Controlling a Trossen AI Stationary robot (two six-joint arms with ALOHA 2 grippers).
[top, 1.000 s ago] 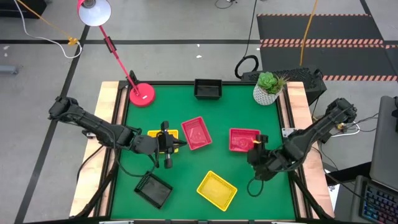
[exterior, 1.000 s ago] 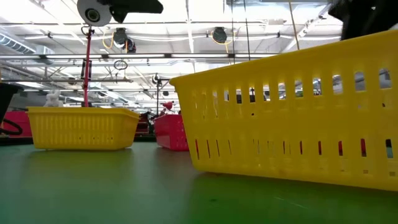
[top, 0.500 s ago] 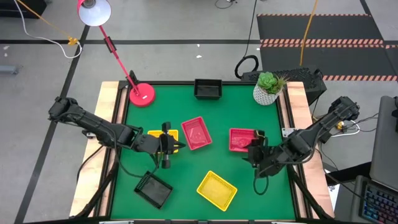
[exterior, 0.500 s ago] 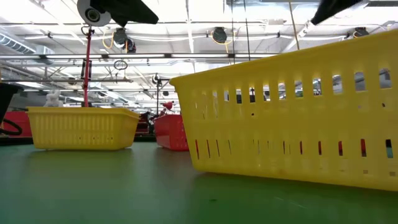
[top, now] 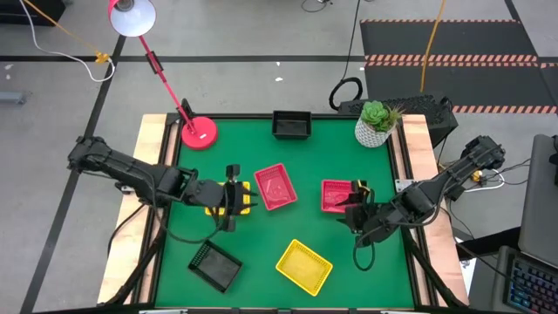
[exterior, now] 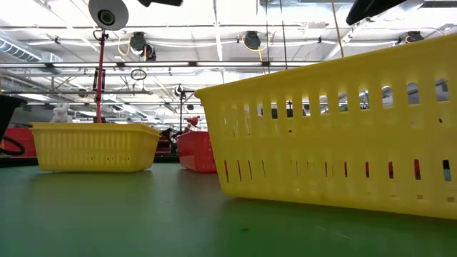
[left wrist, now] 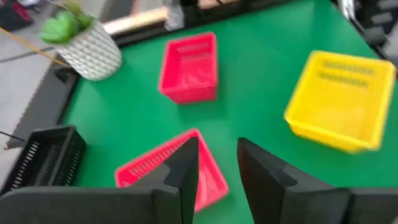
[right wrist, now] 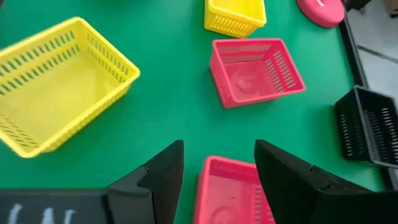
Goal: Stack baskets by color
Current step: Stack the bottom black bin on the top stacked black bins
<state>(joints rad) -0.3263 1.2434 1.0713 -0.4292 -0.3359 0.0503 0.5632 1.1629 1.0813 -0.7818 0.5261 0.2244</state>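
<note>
While parted, left end effector [top: 234, 197] hovers over yellow basket [top: 247, 200].

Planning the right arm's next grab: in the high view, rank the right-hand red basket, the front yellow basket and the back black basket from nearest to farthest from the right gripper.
From the right gripper:
1. Right-hand red basket, directly beside it.
2. Front yellow basket, toward the table's front.
3. Back black basket, at the far edge.

Lab — ceiling trusses [exterior: 285, 64], floor tape [top: 449, 59].
</note>
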